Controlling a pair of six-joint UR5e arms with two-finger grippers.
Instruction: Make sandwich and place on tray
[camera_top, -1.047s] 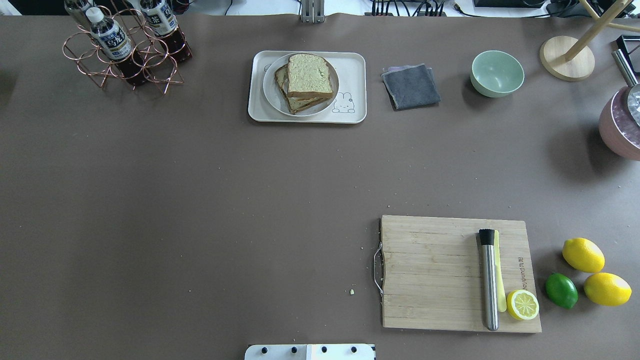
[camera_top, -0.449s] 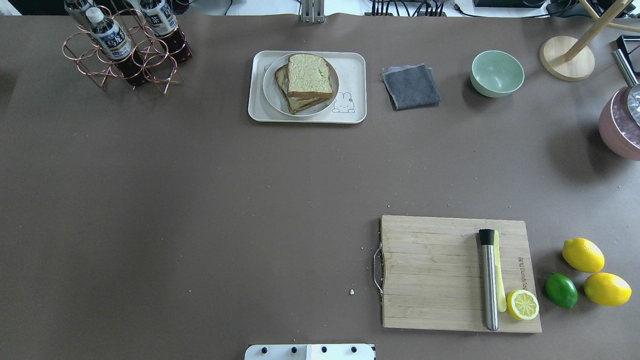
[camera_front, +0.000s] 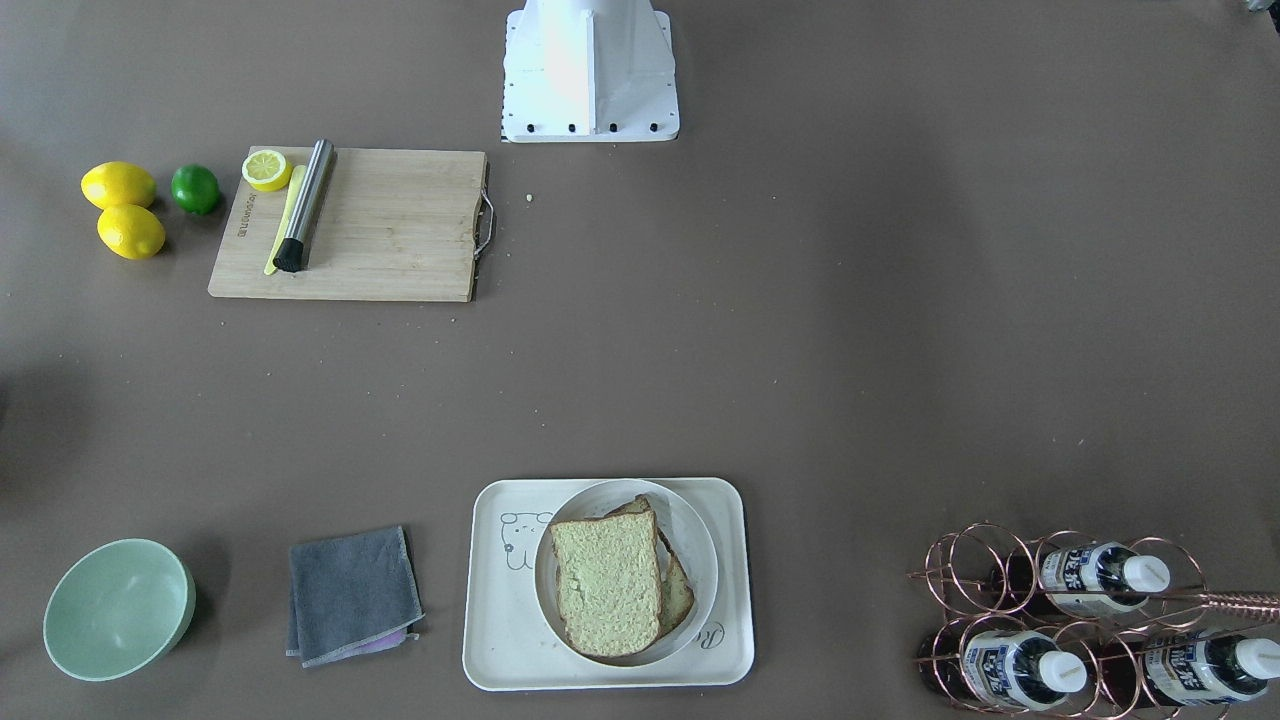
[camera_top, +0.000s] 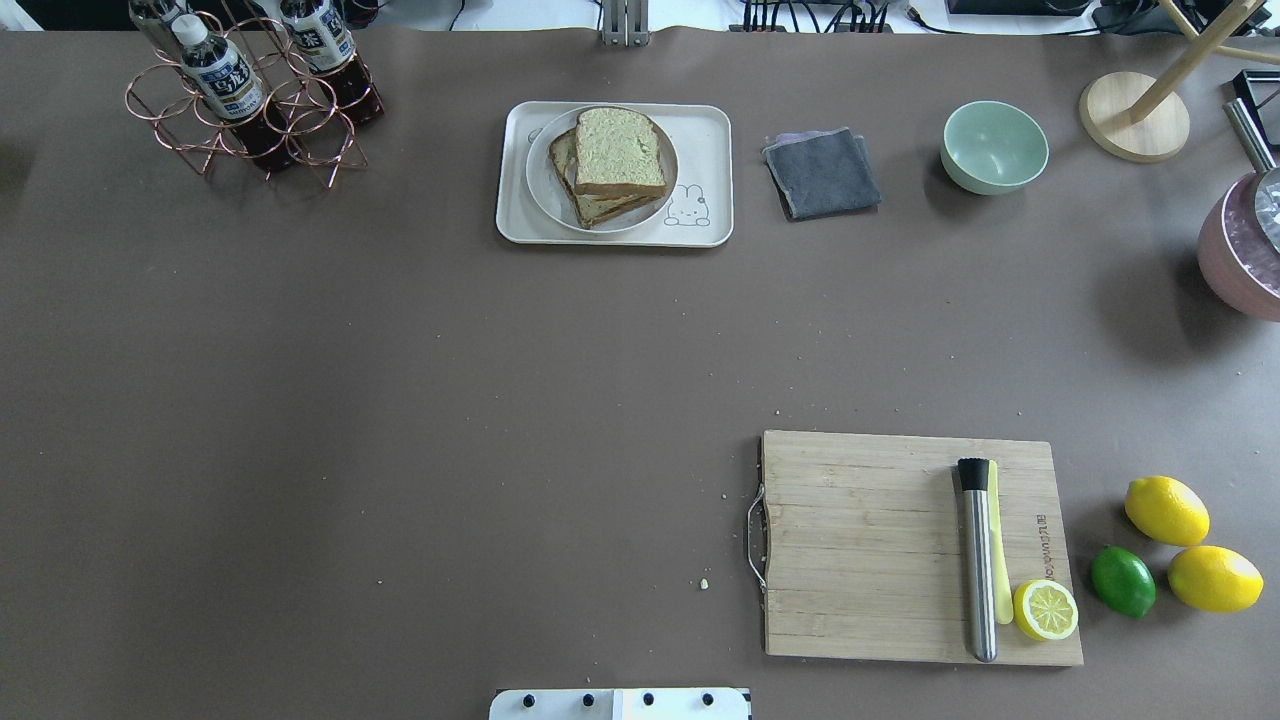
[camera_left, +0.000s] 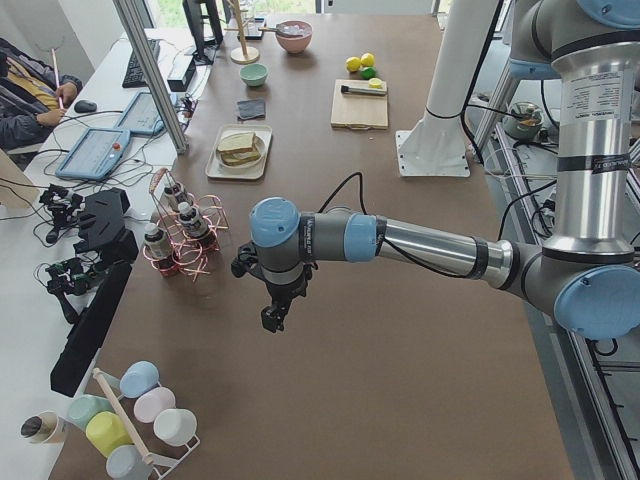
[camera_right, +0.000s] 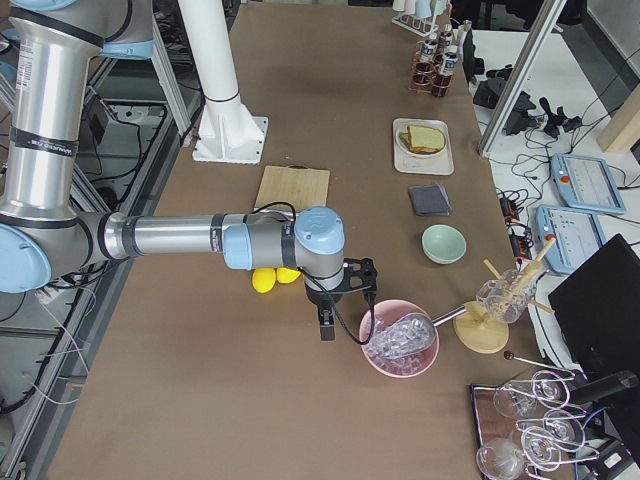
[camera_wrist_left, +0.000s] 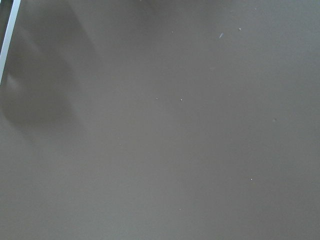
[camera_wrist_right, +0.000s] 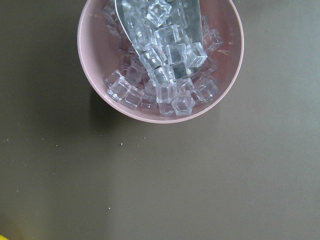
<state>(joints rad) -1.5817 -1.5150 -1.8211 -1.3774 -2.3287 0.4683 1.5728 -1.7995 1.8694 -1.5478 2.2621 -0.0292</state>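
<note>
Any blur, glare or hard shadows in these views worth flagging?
Front-facing: evenly lit, sandwich sharp. Overhead: only soft, broad shadows on the table. Left wrist: bare table, diffuse shadow upper left, little to judge focus by. Right wrist: sharp; small glints on the ice.

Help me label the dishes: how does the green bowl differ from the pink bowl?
The green bowl is empty; the pink bowl is filled with ice cubes and holds a metal scoop. The green bowl sits beside the grey cloth; the pink bowl stands next to a wooden stand. Both are round and upright on the table.
</note>
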